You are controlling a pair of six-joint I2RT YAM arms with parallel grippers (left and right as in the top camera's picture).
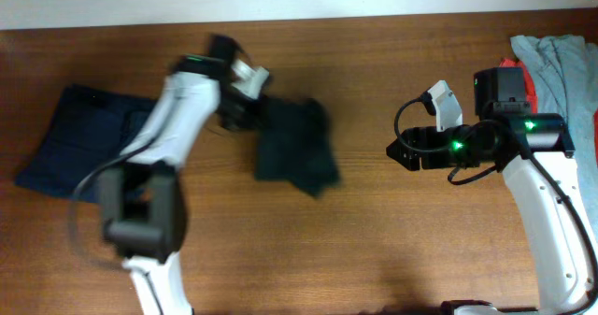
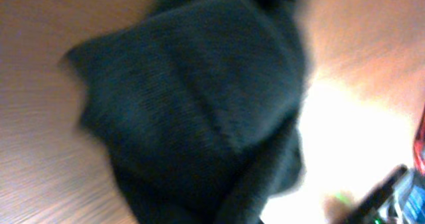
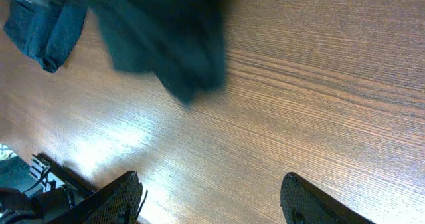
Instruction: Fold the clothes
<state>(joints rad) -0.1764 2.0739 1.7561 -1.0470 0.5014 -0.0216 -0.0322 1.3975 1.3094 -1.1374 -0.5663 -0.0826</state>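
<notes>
The clothes, a black T-shirt, hang bunched and motion-blurred over the middle of the table. My left gripper sits at the shirt's upper left edge and is shut on the cloth. In the left wrist view the black shirt fills the middle of the frame and hides the fingers. My right gripper hovers open to the right of the shirt, apart from it. In the right wrist view it holds nothing between its fingers, over bare wood, with the shirt further ahead.
A dark navy folded garment lies at the table's left, behind the left arm, and also shows in the right wrist view. Light grey and red garments are heaped at the back right corner beside the right arm.
</notes>
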